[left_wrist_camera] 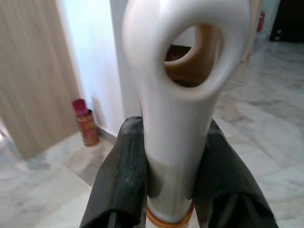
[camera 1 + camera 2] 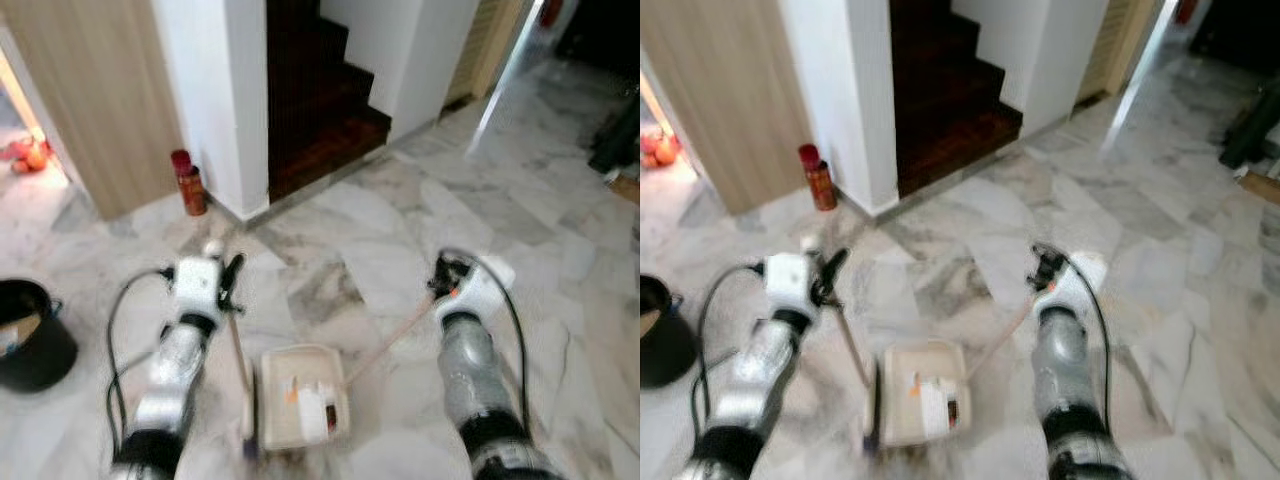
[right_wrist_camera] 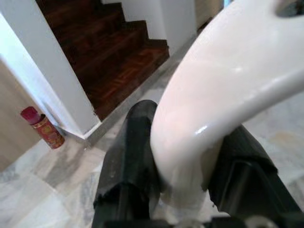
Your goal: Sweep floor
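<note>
Low at centre frame a cream dustpan [image 2: 300, 398] lies on the marble floor [image 2: 520, 210], its handle [image 3: 223, 95] clamped by the right gripper [image 2: 441, 277], while the left gripper [image 2: 230, 280] clasps the broom handle [image 1: 180, 95] beside it.

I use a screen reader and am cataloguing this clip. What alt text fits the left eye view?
Seen from above, the left hand holds a broom handle and the right hand a dustpan handle; the cream dustpan lies on the marble floor between them. Ahead are dark stairs, a red can, and a black bucket at left.
</note>
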Tool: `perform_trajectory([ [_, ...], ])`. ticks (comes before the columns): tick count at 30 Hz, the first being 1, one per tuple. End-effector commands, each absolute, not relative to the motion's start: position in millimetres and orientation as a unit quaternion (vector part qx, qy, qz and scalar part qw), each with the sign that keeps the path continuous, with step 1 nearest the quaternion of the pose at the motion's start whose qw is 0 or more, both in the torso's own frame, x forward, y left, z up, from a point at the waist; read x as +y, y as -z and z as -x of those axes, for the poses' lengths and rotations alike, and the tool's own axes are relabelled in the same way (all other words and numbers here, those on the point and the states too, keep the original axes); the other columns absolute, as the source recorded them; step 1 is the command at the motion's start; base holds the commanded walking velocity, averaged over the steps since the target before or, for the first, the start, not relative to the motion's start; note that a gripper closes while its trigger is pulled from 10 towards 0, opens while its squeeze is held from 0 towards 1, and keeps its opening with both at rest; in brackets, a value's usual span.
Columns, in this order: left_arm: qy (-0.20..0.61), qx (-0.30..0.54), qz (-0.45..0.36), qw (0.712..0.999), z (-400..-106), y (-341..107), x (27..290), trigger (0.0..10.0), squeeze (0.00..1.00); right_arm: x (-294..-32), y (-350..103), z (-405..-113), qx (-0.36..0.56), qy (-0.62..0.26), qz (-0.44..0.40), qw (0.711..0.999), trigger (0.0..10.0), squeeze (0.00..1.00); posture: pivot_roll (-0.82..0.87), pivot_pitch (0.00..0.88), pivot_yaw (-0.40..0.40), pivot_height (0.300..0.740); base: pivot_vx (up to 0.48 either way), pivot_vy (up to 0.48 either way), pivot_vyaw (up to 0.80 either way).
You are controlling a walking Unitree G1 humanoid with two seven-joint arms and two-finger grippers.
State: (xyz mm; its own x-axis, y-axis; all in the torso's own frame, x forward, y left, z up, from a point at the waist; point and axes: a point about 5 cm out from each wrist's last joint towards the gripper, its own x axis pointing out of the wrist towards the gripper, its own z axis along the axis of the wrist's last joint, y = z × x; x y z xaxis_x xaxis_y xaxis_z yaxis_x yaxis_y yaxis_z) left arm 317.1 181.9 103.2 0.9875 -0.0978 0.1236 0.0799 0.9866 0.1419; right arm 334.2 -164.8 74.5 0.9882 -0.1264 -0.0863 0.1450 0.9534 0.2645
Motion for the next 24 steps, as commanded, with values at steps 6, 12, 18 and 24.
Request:
perform_trajectory([
  [6, 0.053, -0.085, -0.074, 0.992, -319.9, -112.7, 175.1, 10.0, 0.00, -168.4, -84.4, -338.5, 0.011, 0.073, -0.150, 0.986, 10.0, 0.00, 0.05, 0.000, -0.060, 0.740, 0.000, 0.368, 0.00],
  [12, 0.055, -0.085, -0.073, 0.992, -319.7, -112.6, 174.5, 10.0, 0.00, -168.0, -83.1, -338.1, 0.014, 0.072, -0.147, 0.986, 10.0, 0.00, 0.05, 0.000, -0.060, 0.740, 0.000, 0.368, 0.00],
  [18, 0.054, -0.084, -0.074, 0.992, -319.7, -112.6, 174.4, 10.0, 0.00, -166.6, -81.4, -337.5, 0.017, 0.070, -0.147, 0.986, 10.0, 0.00, 0.05, 0.000, -0.059, 0.740, 0.000, 0.369, 0.00],
  [24, 0.055, -0.083, -0.074, 0.992, -319.1, -112.5, 174.5, 10.0, 0.00, -165.3, -80.7, -337.4, 0.020, 0.068, -0.145, 0.987, 10.0, 0.00, 0.06, 0.000, -0.060, 0.740, 0.000, 0.366, 0.23],
])
